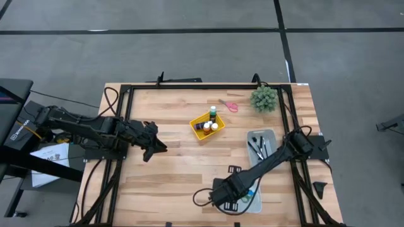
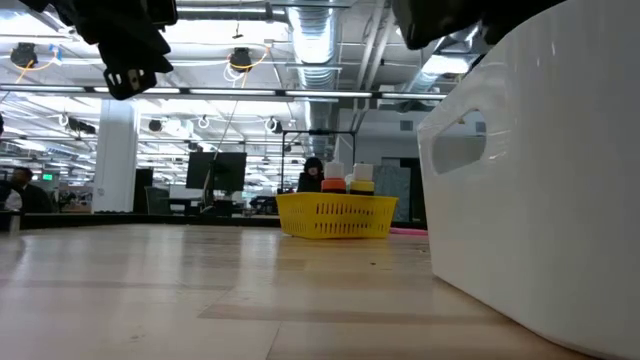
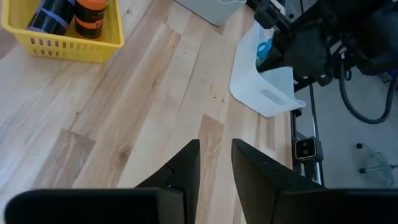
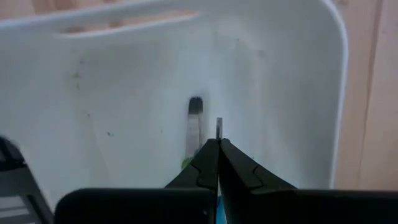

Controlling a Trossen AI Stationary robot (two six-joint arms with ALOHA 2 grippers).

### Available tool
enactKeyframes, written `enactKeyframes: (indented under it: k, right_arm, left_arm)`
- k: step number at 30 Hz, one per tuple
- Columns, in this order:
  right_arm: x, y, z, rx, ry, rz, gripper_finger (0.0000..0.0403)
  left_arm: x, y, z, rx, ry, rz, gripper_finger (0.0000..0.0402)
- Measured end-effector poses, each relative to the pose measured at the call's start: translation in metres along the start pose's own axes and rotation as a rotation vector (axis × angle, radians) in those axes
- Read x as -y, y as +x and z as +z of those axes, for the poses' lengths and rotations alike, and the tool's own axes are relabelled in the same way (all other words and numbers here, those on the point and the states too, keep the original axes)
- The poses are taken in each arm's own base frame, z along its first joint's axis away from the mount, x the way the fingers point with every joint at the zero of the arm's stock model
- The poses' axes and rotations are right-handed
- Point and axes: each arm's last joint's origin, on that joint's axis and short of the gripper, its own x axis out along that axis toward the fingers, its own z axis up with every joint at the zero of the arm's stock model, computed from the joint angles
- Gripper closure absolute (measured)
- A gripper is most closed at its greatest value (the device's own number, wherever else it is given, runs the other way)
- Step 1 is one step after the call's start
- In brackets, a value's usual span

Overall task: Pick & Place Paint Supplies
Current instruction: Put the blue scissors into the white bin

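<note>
The yellow basket (image 1: pixel 206 127) sits in the middle of the wooden table (image 1: pixel 170 183). In front of it and to its left, bare wood leaves wide room to pass. To its right, the white bins (image 1: pixel 262 146) and the right arm (image 1: pixel 265 165) block the way. The spiky plant (image 1: pixel 264 98) stands behind the bins.

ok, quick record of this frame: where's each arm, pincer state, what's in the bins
left pincer: above bare table left of the basket, slightly open, holding nothing
right pincer: shut, down inside the near white bin; thin brush lies just ahead of its tips, grip unclear
yellow basket: table centre, holds paint bottles, green and white caps visible
far white bin: dark-handled brushes
plant: far right corner
pink item: beside the plant, loose on the table
</note>
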Motion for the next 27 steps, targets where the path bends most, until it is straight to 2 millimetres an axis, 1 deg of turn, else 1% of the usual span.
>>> enactKeyframes:
  k: [6, 17, 20, 27]
  right_arm:
    - [0.0018, 0.0042, -0.0006, -0.007, -0.001, -0.004, 0.0403]
    - [0.0014, 0.0040, -0.0008, -0.004, 0.006, -0.006, 0.0401]
    - [0.0003, 0.0039, -0.0018, 0.000, 0.002, -0.011, 0.0386]
    - [-0.0044, 0.0030, -0.0062, 0.008, -0.015, -0.020, 0.0321]
  left_arm:
    - [0.0001, 0.0000, 0.0003, 0.004, -0.020, 0.001, 0.0316]
    - [0.0025, -0.0001, 0.0037, 0.042, -0.023, -0.022, 0.0316]
    - [0.0030, -0.0001, 0.0043, 0.048, -0.023, -0.026, 0.0316]
    - [0.0030, -0.0001, 0.0044, 0.048, -0.023, -0.027, 0.0316]
